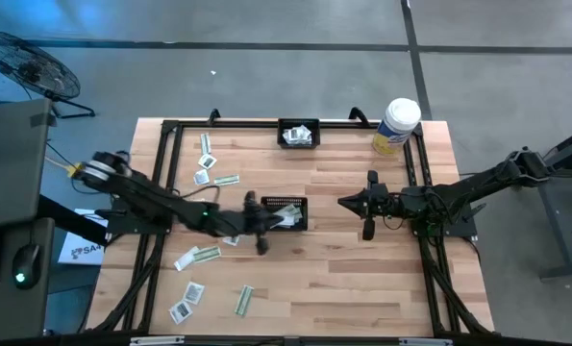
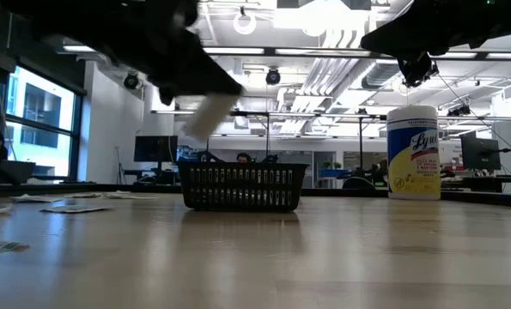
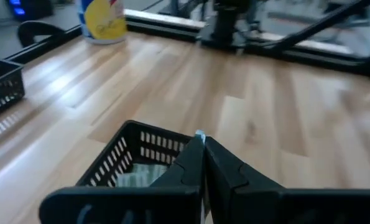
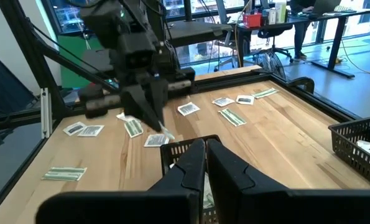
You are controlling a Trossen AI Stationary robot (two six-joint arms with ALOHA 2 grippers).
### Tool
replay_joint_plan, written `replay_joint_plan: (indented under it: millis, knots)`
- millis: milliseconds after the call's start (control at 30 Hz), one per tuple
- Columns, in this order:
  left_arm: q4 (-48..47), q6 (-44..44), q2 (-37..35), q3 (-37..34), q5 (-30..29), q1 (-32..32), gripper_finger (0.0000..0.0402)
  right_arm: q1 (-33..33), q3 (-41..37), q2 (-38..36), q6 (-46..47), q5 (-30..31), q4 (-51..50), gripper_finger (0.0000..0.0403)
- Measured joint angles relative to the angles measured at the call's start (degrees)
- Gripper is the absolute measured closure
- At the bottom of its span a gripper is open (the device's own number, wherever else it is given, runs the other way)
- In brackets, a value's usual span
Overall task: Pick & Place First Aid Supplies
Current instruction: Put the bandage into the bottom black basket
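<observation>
Over the centre basket (image 1: 286, 212), left gripper (image 1: 278, 220) pinches a pale packet (image 2: 205, 117), sticking out past its fingertips. Right gripper (image 1: 347, 203) closed, empty, above the counter (image 1: 343, 279).

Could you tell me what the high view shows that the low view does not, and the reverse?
Only the high view shows the second black basket at the table's far edge and how the packets lie scattered on the left side. Only the low view shows the office room beyond and the Lysol lettering on the canister. Both show the middle basket, the shut left gripper holding a pale packet above it, and the right gripper.
</observation>
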Motion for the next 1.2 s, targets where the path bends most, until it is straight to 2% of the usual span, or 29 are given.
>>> replay_joint_plan:
  millis: [267, 533, 633, 700, 933, 1067, 1200]
  knots:
    - [0.6, -0.8, 13.1, 8.3, -7.7, 1.5, 0.0401, 0.0, 0.0, 0.0, 0.0, 0.0, 0.0, 0.0391]
    - [-0.5, -2.6, 19.7, 10.7, -6.7, 4.5, 0.0401, 0.0, 0.0, 0.0, 0.0, 0.0, -0.3, 0.0391]
    - [-1.7, -4.7, 19.5, 10.8, -3.8, 5.6, 0.0391, 0.0, 0.0, 0.0, 0.0, 0.0, -0.5, 0.0391]
    - [-2.9, -5.5, 19.1, 10.8, -1.0, 6.5, 0.0371, 0.0, 0.0, 0.0, 0.0, 0.0, -0.5, 0.0391]
    - [-7.8, -7.1, 14.2, 10.7, 6.2, 8.0, 0.0259, 0.0, 0.0, 0.0, 0.0, 0.0, -0.9, 0.0391]
    - [-9.6, -5.9, 8.7, 10.8, 11.0, 7.8, 0.0213, 0.0, 0.0, 0.0, 0.0, 0.0, -0.9, 0.0391]
    - [-15.4, -5.3, 1.7, 10.2, 13.7, 7.6, 0.0192, 0.0, 0.0, 0.0, 0.0, 0.0, -0.9, 0.0391]
